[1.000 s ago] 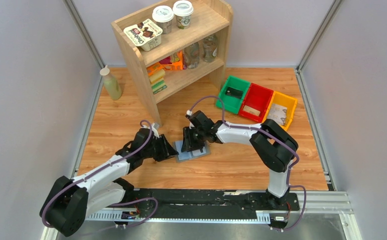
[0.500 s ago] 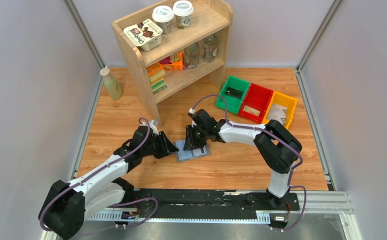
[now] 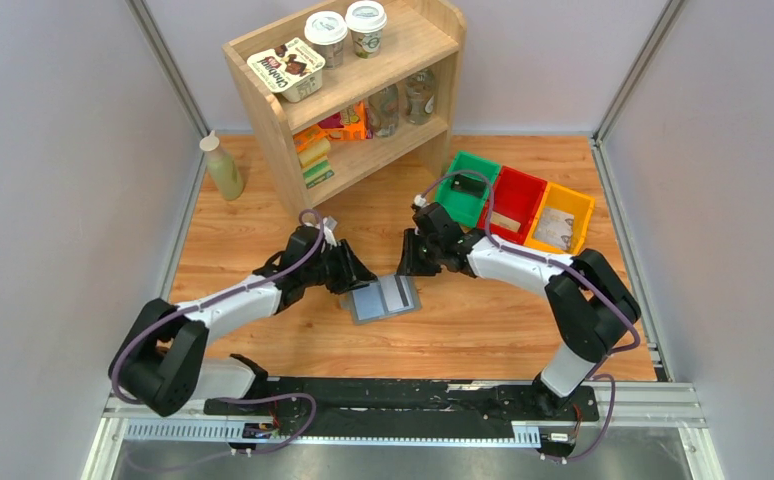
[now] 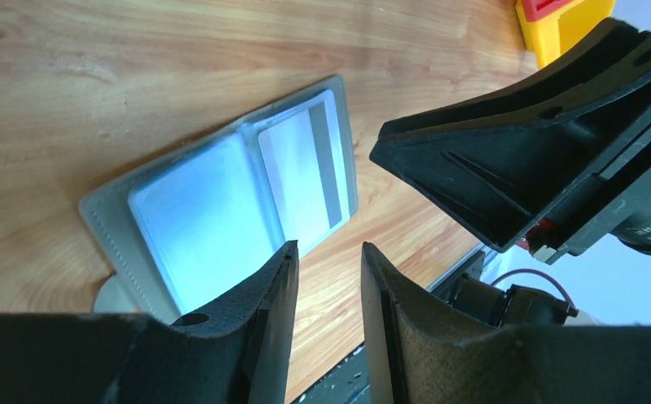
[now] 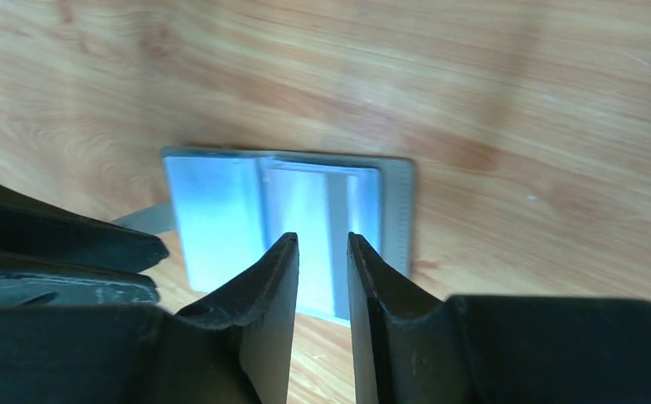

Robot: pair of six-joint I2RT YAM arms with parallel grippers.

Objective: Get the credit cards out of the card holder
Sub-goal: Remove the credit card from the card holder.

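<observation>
Warm wooden plank bench [image 3: 483,335], boxed in by plain grey walls [image 3: 53,200] at 9, 12 and 3 o'clock, with a silver metal rail [image 3: 423,432] along the 6 o'clock edge.

Near the middle of the bench, lying flat and spread open like a book: small grey rectangular folding card holder [image 3: 384,298], pale blue-grey pockets facing up, small grey side tab [image 5: 141,220] poking out of one short edge. Tucked in one pocket: pale whitish credit card [image 4: 309,168] with a dark stripe. Impossible to tell whether more lie beneath it.

Left claw [image 3: 365,281] low at the holder's 10 o'clock corner, parted by only a narrow slit, gripping nothing, bare wood visible through the gap in the wrist view. Right claw [image 3: 404,268] at the holder's 1 o'clock, likewise parted by a thin gap and holding nothing. Contact with the holder not clear for either.

Towards 11 o'clock, a light wooden shelf unit [image 3: 433,60], topped by two lidded paper cups [image 3: 326,35] and a rectangular white tub [image 3: 286,68]. At 10 o'clock near the wall, a pale green bottle [image 3: 223,168], upright. At 2 o'clock, three plastic bins in a touching row: green bin [image 3: 451,185], red bin [image 3: 529,186], yellow bin [image 3: 583,205].
</observation>
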